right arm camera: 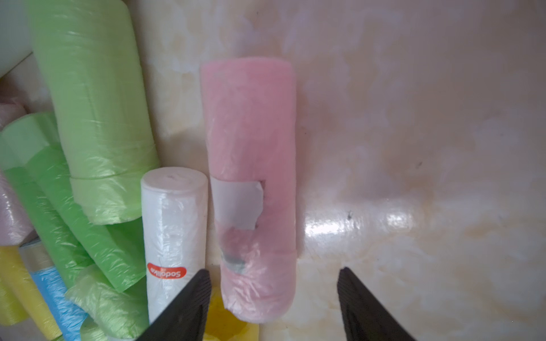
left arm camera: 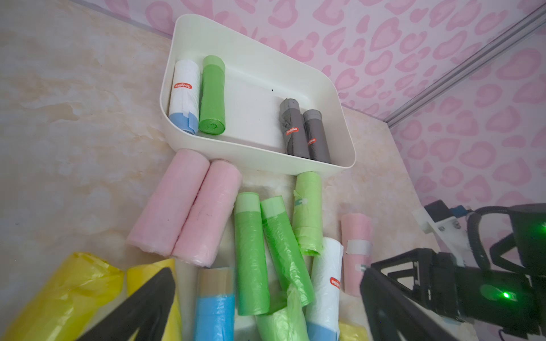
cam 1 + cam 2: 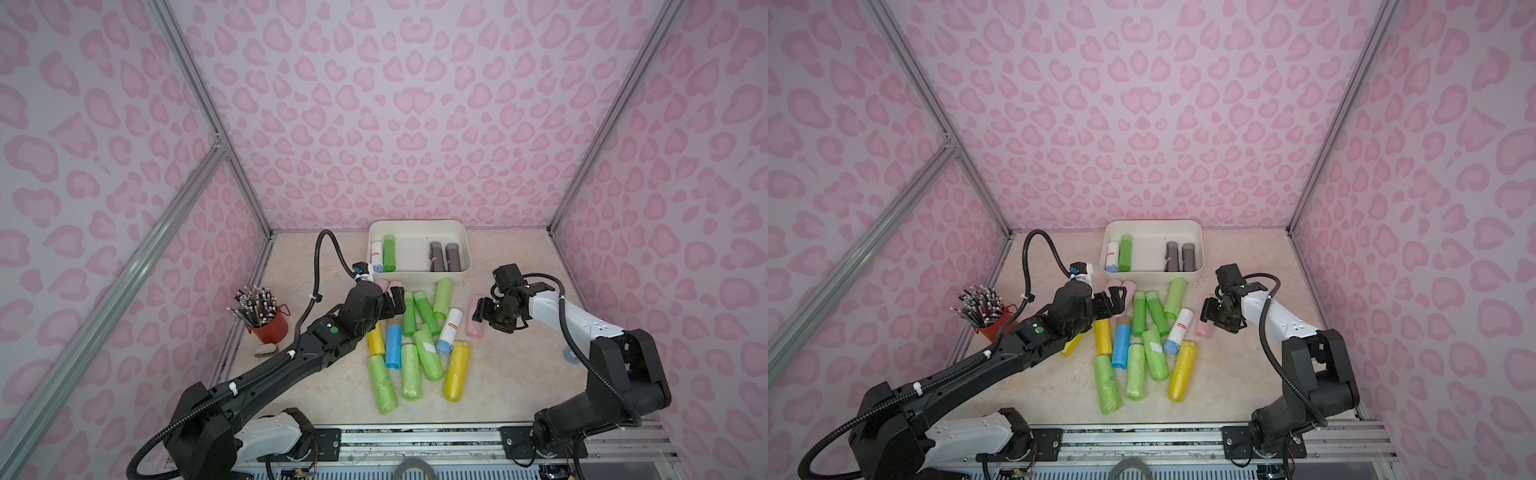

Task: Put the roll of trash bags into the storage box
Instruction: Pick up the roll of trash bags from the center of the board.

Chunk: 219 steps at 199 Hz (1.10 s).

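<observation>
A pink roll of trash bags with a white sticker lies on the table at the right edge of the pile. My right gripper is open and low over its near end. One finger sits between it and a white roll. The other finger stands clear of the roll. My left gripper hangs open and empty above the pile's left side. The cream storage box at the back holds a white, a green and two grey rolls.
Several green, yellow, blue and white rolls lie heaped mid-table. Two pink rolls rest against the box's front wall. A red cup of pencils and a small stapler stand at the left wall.
</observation>
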Each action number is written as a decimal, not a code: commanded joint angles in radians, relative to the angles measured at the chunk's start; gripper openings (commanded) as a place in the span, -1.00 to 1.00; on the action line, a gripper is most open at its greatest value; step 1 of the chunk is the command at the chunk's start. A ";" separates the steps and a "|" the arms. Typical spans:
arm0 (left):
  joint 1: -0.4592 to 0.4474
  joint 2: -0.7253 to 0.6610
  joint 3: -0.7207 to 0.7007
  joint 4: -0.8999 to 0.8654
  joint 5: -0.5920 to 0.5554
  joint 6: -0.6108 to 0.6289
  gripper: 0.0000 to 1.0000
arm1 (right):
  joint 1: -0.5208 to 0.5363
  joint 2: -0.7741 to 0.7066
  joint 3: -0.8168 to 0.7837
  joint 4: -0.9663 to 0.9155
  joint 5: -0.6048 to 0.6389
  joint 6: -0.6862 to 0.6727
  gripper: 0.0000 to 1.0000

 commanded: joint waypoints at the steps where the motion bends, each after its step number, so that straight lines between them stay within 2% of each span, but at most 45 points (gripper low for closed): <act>1: -0.005 -0.022 -0.023 0.047 0.017 -0.030 1.00 | -0.001 0.031 0.005 0.039 0.009 -0.001 -0.02; 70: -0.007 -0.149 -0.118 0.048 0.015 -0.062 1.00 | -0.001 0.097 0.004 0.123 0.008 0.031 -0.04; 120: -0.008 -0.216 -0.166 0.038 0.011 -0.076 1.00 | -0.001 0.107 0.000 0.141 0.046 0.036 0.03; 133: -0.007 -0.231 -0.174 0.035 0.010 -0.078 1.00 | -0.001 0.105 0.000 0.148 0.043 0.029 0.13; 159: -0.007 -0.250 -0.181 0.025 0.008 -0.081 1.00 | -0.001 0.084 0.000 0.151 0.018 0.025 0.21; 219: -0.007 -0.254 -0.191 0.035 0.011 -0.079 1.00 | -0.001 0.083 0.018 0.157 0.017 0.039 0.21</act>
